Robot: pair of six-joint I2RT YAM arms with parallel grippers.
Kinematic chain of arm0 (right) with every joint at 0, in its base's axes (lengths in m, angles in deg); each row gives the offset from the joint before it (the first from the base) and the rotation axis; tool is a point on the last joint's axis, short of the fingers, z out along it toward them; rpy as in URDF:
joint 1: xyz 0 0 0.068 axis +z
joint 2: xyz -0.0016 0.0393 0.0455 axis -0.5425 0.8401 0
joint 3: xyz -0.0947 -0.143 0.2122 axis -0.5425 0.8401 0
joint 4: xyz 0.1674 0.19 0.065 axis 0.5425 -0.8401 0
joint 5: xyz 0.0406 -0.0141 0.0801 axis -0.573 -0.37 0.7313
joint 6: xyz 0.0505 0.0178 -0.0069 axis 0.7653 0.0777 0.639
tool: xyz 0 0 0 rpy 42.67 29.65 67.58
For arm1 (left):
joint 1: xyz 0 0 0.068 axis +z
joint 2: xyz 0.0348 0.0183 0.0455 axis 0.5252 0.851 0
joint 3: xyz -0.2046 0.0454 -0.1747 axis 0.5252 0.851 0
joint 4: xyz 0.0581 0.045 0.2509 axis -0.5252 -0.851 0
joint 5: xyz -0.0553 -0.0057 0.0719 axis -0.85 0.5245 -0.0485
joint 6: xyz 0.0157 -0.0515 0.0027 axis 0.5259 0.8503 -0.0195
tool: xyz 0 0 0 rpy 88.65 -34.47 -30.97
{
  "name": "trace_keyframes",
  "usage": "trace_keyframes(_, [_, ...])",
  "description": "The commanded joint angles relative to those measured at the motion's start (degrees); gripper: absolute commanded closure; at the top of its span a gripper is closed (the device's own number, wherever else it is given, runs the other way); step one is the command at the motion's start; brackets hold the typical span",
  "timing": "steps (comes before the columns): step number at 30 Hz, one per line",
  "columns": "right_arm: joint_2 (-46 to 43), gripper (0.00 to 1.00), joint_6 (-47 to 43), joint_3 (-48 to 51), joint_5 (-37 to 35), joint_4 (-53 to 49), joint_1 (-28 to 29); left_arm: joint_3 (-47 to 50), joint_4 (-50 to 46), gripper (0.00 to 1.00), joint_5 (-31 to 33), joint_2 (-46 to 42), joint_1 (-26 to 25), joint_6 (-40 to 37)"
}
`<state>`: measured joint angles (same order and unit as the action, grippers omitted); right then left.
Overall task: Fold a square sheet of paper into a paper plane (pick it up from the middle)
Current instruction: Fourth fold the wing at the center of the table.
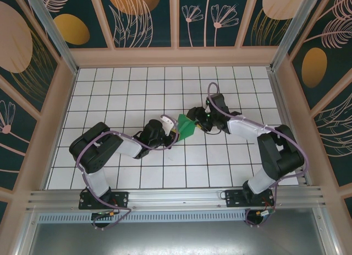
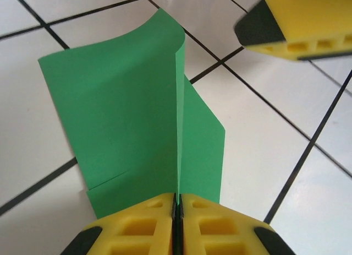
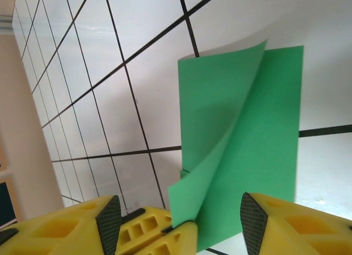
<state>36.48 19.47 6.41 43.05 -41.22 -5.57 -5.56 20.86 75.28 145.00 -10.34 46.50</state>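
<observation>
We've got the left pincer [image 2: 176, 213] clamped shut on the folded green sheet [image 2: 121, 101], crease running straight out from its tips over the tabletop [image 2: 264, 156]. The right pincer [image 3: 180, 215] is wide open, straddling it.

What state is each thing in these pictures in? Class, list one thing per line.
square sheet of paper, folded over, its layers parting, one curling away.
left gripper, shut on the paper's edge.
right gripper, open, facing the paper.
</observation>
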Motion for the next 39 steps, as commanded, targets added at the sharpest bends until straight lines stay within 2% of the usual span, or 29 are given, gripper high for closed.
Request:
trace_keyframes(1, [-2.59, 0.39, -3.93, 3.77, 1.74, 7.6, -0.31, 0.43, 2.85, 0.87, -1.86, 0.07, -0.41, 10.81])
trace_keyframes(10, [2.06, 0.52, -4.4, 6.4, 7.04, 13.4, -0.31, 1.9, 9.23, 0.86, -4.5, 1.64, -0.39, 23.07])
trace_keyframes(24, [7.49, 0.55, -5.17, 6.22, 8.97, 17.82, -0.21, 0.52, 5.74, 0.87, -4.68, 3.55, -0.3, 32.35])
trace_keyframes(31, [9.01, 0.56, -6.04, 5.87, 8.1, 16.6, -0.21, -0.66, 4.63, 0.86, -5.82, 4.61, 0.15, 35.28])
trace_keyframes(39, [10.69, 0.55, -6.0, 5.48, 7.38, 16.61, -0.21, 2.04, 10.39, 0.86, -6.61, 4.8, 0.48, 38.6])
